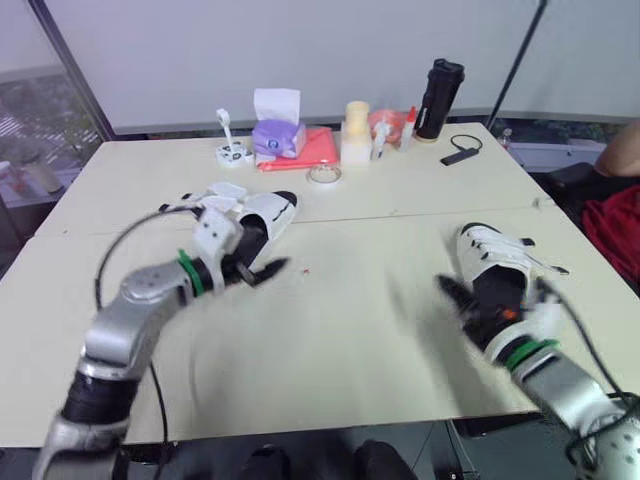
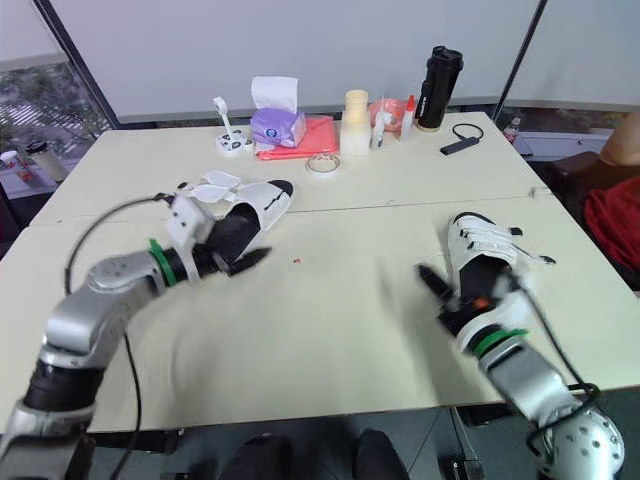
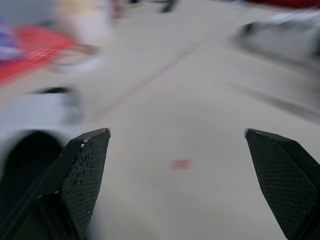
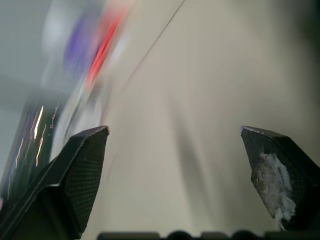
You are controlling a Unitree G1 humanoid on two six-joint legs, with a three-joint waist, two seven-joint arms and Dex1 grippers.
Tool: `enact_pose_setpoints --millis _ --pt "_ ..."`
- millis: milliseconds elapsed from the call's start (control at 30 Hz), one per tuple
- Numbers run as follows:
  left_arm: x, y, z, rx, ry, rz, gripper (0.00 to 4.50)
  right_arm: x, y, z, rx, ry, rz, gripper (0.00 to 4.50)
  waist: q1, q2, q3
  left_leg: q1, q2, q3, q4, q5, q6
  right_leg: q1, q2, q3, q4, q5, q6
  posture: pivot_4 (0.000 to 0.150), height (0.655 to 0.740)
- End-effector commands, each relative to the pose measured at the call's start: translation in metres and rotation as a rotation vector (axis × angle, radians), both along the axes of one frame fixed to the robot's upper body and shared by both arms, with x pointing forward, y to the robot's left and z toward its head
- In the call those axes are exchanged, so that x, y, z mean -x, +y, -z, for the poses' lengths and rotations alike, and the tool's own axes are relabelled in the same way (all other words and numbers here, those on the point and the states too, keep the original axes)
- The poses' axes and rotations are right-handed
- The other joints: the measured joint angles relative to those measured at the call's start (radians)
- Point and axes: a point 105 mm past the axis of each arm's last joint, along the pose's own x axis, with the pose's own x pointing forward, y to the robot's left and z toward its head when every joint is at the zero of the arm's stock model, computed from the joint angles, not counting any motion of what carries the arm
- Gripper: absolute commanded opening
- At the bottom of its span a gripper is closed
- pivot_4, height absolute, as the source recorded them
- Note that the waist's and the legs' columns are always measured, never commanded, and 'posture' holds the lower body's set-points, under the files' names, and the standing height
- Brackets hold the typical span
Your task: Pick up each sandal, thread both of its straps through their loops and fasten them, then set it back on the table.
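Left eye view: pale beige two-panel table [image 1: 360, 340] across centre, white wall [image 1: 300, 50] along top, window [image 1: 40, 130] upper left. White strap sandal [image 1: 265, 215] centre left, beside left gripper [image 3: 177, 132], fingers spread. Second white sandal [image 1: 490, 255] centre right, right gripper [image 4: 175, 129] just below, fingers spread too. Purple tissue box [image 1: 278, 137] and black flask [image 1: 440, 98] upper centre.

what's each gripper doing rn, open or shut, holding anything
left gripper: open, holding nothing
right gripper: open, holding nothing
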Motion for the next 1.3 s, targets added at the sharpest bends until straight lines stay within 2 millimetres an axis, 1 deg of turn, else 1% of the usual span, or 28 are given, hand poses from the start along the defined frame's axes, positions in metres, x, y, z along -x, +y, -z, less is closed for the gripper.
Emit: enact_pose_setpoints --millis 33,67,100,167,233,300,367,433,533,633,733,833,900,933,1000,1033,1100,1267,1300 --pt "-0.017 0.017 -0.005 -0.333 -0.203 -0.048 4.50 0.039 0.058 -0.029 0.043 -0.172 -0.432 4.45 0.002 0.000 0.000 0.000 0.000 0.001 0.000 0.000 0.000 0.000 0.000 0.000 0.000 0.000 0.000 0.150 0.7400" --pt "-0.023 0.021 -0.007 -0.390 -0.246 -0.064 4.50 0.040 0.061 -0.028 0.074 -0.187 -0.459 4.45 0.004 0.000 0.000 0.001 0.000 0.001 0.000 0.000 0.000 0.001 -0.001 0.000 0.000 0.000 0.000 0.150 0.7400" --pt "-0.030 0.025 -0.014 -0.408 -0.301 -0.099 4.50 0.037 0.064 -0.029 0.108 -0.211 -0.473 4.45 0.005 -0.001 0.000 0.002 -0.001 0.000 0.000 0.000 0.000 0.003 -0.001 0.000 -0.002 0.000 0.000 0.150 0.7400" --pt "-0.044 0.027 -0.023 -0.474 -0.407 -0.144 4.50 0.028 0.068 -0.035 0.151 -0.274 -0.472 4.45 0.016 -0.003 0.001 0.002 -0.001 0.000 0.000 0.000 0.000 0.003 -0.001 -0.001 -0.003 0.000 0.000 0.150 0.7400" --pt "-0.053 0.025 -0.020 -0.595 -0.483 -0.134 4.50 0.015 0.071 -0.041 0.179 -0.334 -0.444 4.45 0.027 -0.006 0.001 -0.001 -0.001 -0.001 0.002 0.000 0.000 0.002 -0.001 -0.001 -0.003 0.000 0.001 0.150 0.7400" --pt "-0.064 0.025 -0.015 -0.675 -0.529 -0.141 4.50 0.003 0.073 -0.046 0.197 -0.379 -0.410 4.45 0.035 -0.006 0.001 -0.003 -0.001 0.000 0.003 0.000 0.000 0.001 -0.001 -0.001 -0.004 0.001 0.001 0.150 0.7400" --pt "-0.072 0.024 -0.006 -0.742 -0.548 -0.130 4.50 -0.004 0.074 -0.045 0.239 -0.403 -0.396 4.45 0.037 -0.006 0.001 -0.004 -0.002 -0.001 0.002 0.000 0.000 0.000 -0.002 -0.002 -0.005 0.001 0.002 0.150 0.7400" --pt "-0.079 0.022 0.000 -0.762 -0.548 -0.122 4.50 -0.010 0.074 -0.042 0.304 -0.424 -0.382 4.45 0.036 -0.006 0.001 -0.006 -0.003 -0.001 0.002 0.000 0.000 -0.001 -0.003 -0.003 -0.006 0.001 0.002 0.150 0.7400" --pt "-0.090 0.013 0.004 -0.784 -0.569 -0.118 4.50 -0.016 0.072 -0.040 0.326 -0.442 -0.349 4.45 0.035 -0.008 0.002 -0.007 -0.003 -0.001 0.002 0.000 0.000 -0.002 -0.004 -0.003 -0.007 0.001 0.002 0.150 0.7400" --pt "-0.098 0.007 0.003 -0.804 -0.593 -0.137 4.50 -0.021 0.070 -0.040 0.327 -0.454 -0.318 4.45 0.034 -0.009 0.002 -0.007 -0.003 -0.001 0.002 0.000 0.000 -0.002 -0.003 -0.003 -0.007 0.001 0.003 0.150 0.7400" --pt "-0.108 -0.004 0.001 -0.833 -0.624 -0.176 4.50 -0.027 0.067 -0.040 0.330 -0.463 -0.270 4.45 0.034 -0.010 0.002 -0.007 -0.003 -0.001 0.003 0.000 0.000 -0.002 -0.003 -0.003 -0.006 0.002 0.003 0.150 0.7400" --pt "-0.113 -0.011 0.001 -0.857 -0.633 -0.200 4.50 -0.030 0.066 -0.041 0.331 -0.472 -0.251 4.45 0.033 -0.010 0.002 -0.007 -0.004 -0.001 0.003 0.000 0.000 -0.002 -0.003 -0.003 -0.006 0.002 0.003 0.150 0.7400" --pt "-0.114 -0.012 0.001 -0.869 -0.639 -0.208 4.50 -0.031 0.066 -0.041 0.330 -0.475 -0.246 4.45 0.030 -0.010 0.002 -0.007 -0.004 -0.001 0.003 0.000 0.000 -0.002 -0.003 -0.003 -0.006 0.002 0.003 0.150 0.7400" --pt "-0.116 -0.015 0.005 -0.901 -0.632 -0.204 4.50 -0.033 0.066 -0.042 0.329 -0.477 -0.236 4.45 0.029 -0.010 0.002 -0.007 -0.004 -0.001 0.003 0.000 0.000 -0.002 -0.003 -0.003 -0.006 0.002 0.003 0.150 0.7400" --pt "-0.119 -0.026 0.016 -0.960 -0.613 -0.190 3.94 -0.035 0.063 -0.044 0.332 -0.482 -0.207 4.50 0.032 -0.010 0.002 -0.007 -0.004 -0.001 0.003 0.000 0.000 -0.002 -0.003 -0.003 -0.005 0.002 0.003 0.150 0.7400" --pt "-0.119 -0.030 0.022 -0.990 -0.603 -0.183 3.58 -0.036 0.061 -0.045 0.336 -0.483 -0.189 4.50 0.033 -0.010 0.002 -0.007 -0.004 -0.001 0.003 0.000 0.000 -0.002 -0.003 -0.003 -0.004 0.002 0.003 0.150 0.7400" --pt "-0.120 -0.032 0.028 -1.019 -0.589 -0.182 2.62 -0.036 0.057 -0.045 0.341 -0.484 -0.165 4.50 0.034 -0.011 0.002 -0.007 -0.004 -0.001 0.003 0.000 0.000 -0.002 -0.003 -0.003 -0.004 0.002 0.003 0.150 0.7400" --pt "-0.121 -0.031 0.028 -1.034 -0.588 -0.204 0.02 -0.036 0.055 -0.047 0.336 -0.488 -0.141 4.50 0.034 -0.012 0.003 -0.006 -0.004 -0.001 0.004 0.000 0.000 -0.002 -0.003 -0.003 -0.002 0.002 0.003 0.150 0.7400" --pt "-0.121 -0.031 0.028 -1.039 -0.590 -0.202 0.02 -0.036 0.054 -0.047 0.336 -0.489 -0.138 4.50 0.033 -0.012 0.003 -0.006 -0.004 -0.001 0.004 0.000 0.000 -0.002 -0.003 -0.003 -0.001 0.002 0.003 0.150 0.7400"
